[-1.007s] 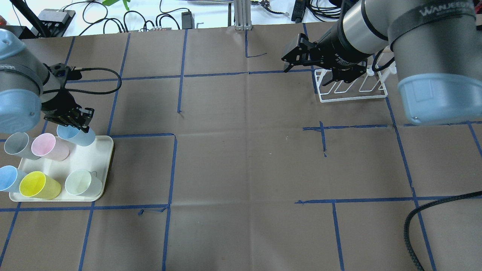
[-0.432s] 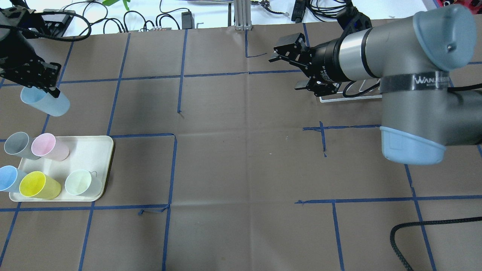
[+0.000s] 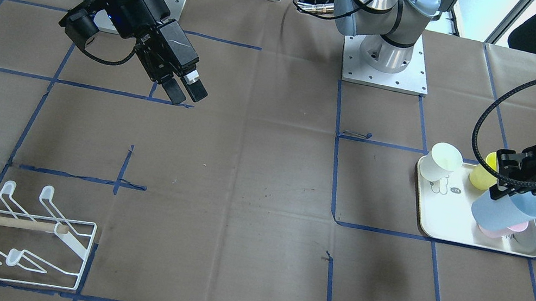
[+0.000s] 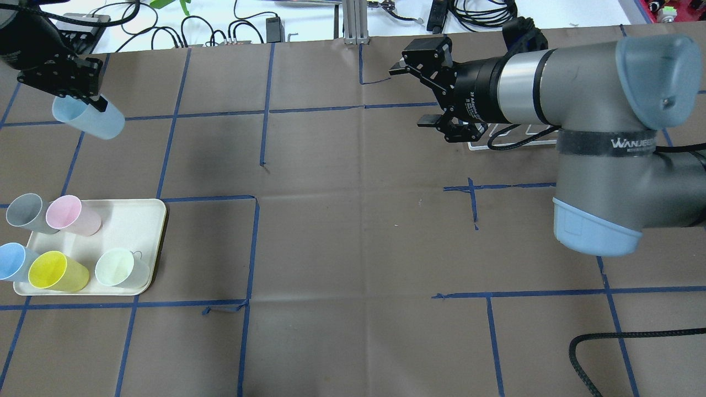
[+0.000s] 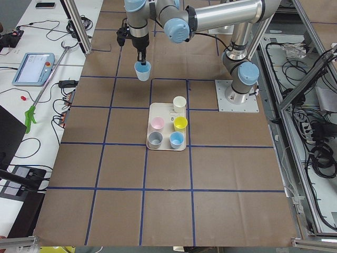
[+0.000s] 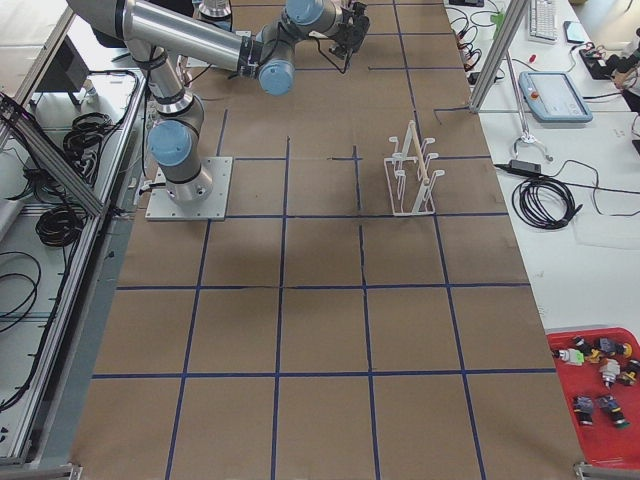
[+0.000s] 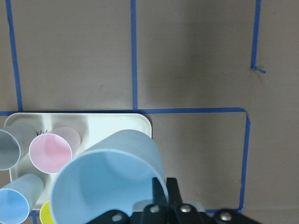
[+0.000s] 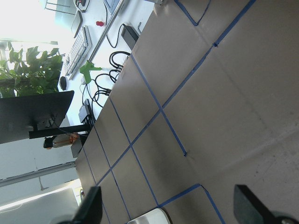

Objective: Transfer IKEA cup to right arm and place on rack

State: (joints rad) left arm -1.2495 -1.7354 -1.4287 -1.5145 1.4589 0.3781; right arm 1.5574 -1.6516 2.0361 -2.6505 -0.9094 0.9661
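Observation:
A light-blue IKEA cup [image 4: 91, 122] hangs tilted in the air over the far-left part of the table, beyond the tray. My left gripper [image 4: 83, 98] is shut on its rim. The left wrist view shows the cup [image 7: 110, 179] with its mouth open and a finger [image 7: 160, 192] pinching the rim. My right gripper [image 4: 412, 96] is open and empty, held above the far middle of the table and pointing toward the left side; it also shows in the front view [image 3: 188, 95]. The white wire rack [image 3: 11, 232] with its wooden dowel stands empty, mostly hidden behind the right arm in the overhead view.
A cream tray [image 4: 157, 242] at the near left holds grey [image 4: 25, 212], pink [image 4: 69, 216], blue [image 4: 14, 262], yellow [image 4: 55, 271] and pale green [image 4: 118, 267] cups. Blue tape lines grid the brown table. A black braided cable [image 4: 618, 342] hangs in the air at the near right.
My left gripper has lifted the blue cup off the tray and carried it up and away toward the far left. The right arm has swung its open gripper off the rack toward the middle.

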